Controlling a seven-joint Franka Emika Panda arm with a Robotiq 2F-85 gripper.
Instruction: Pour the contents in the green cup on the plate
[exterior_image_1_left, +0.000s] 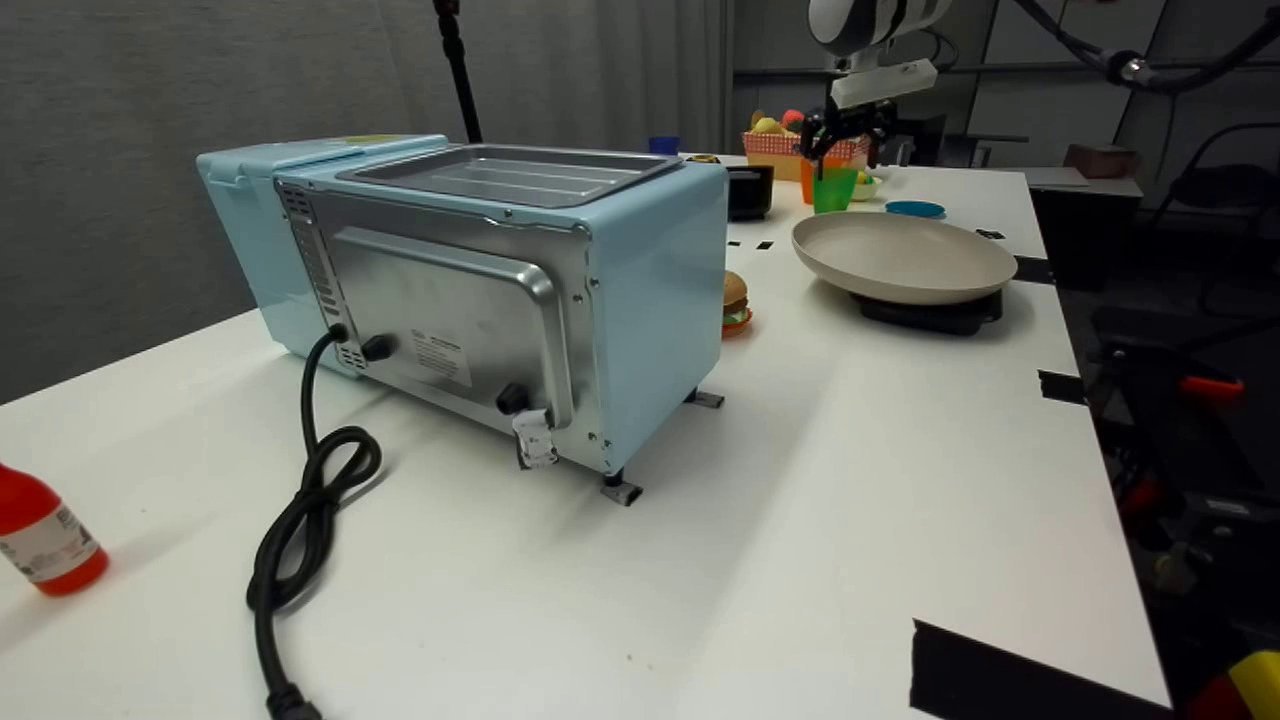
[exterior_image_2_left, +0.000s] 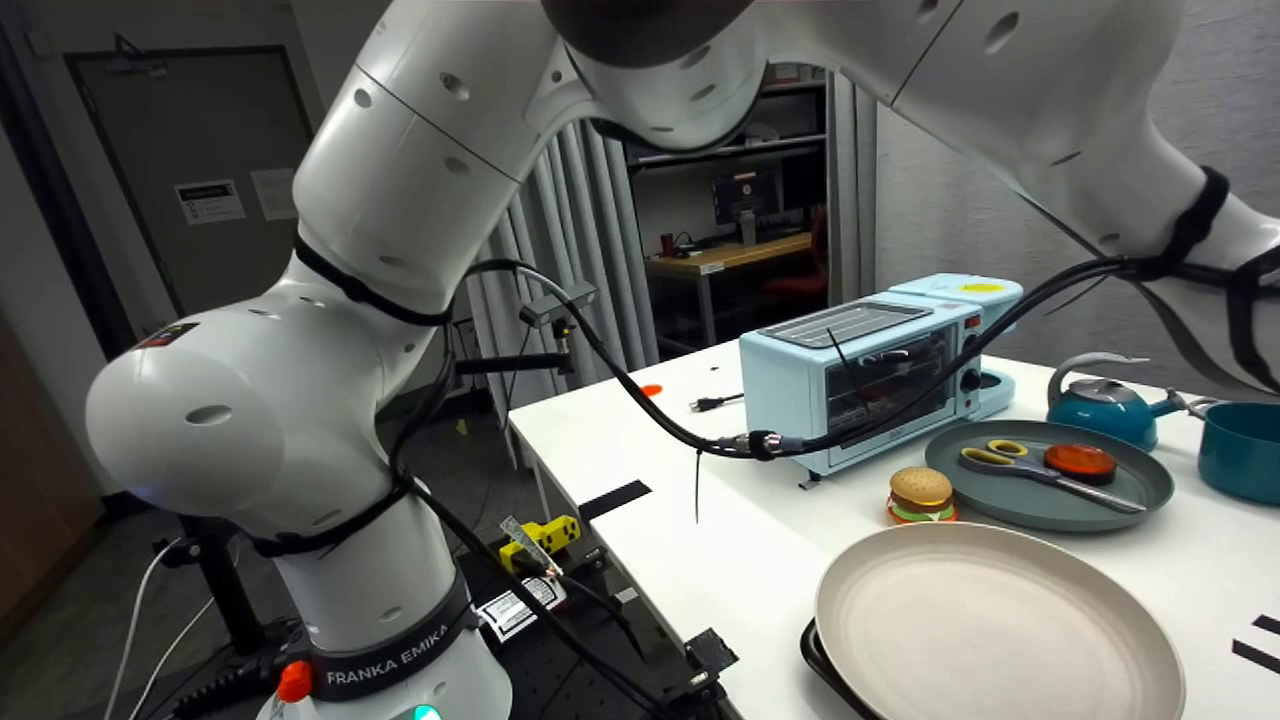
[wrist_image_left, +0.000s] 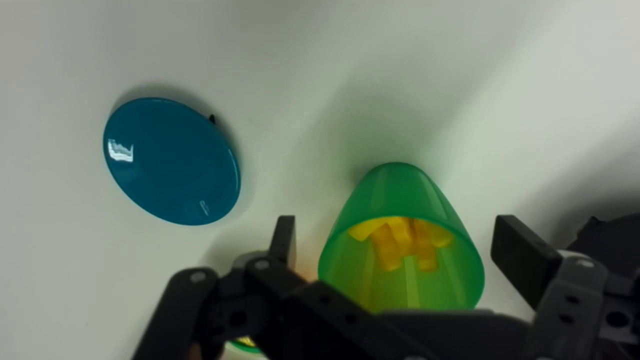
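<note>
The green cup (wrist_image_left: 395, 190) stands upright on the table, mouth toward the camera in the wrist view. Inside lie the contents (wrist_image_left: 400, 242), several small yellow pieces. My gripper (wrist_image_left: 398, 241) is open, one finger on each side of the cup, with gaps left and right. In an exterior view the gripper (exterior_image_1_left: 846, 158) is low over the green cup (exterior_image_1_left: 833, 192). The plate (exterior_image_1_left: 905, 252), wide, round and beige with a raised rim, rests on a black base and shows nothing on it. It also appears as the plate (exterior_image_2_left: 1000, 630) in an exterior view.
An orange cup (exterior_image_1_left: 807, 182) is close beside the green cup. A teal lid (wrist_image_left: 172, 161) lies nearby. Behind stands a basket (exterior_image_1_left: 775, 150) of toy food. A light blue toaster oven (exterior_image_1_left: 660, 290), a toy burger (exterior_image_2_left: 922, 493) and a grey-green dish (exterior_image_2_left: 1035, 512) with scissors share the table.
</note>
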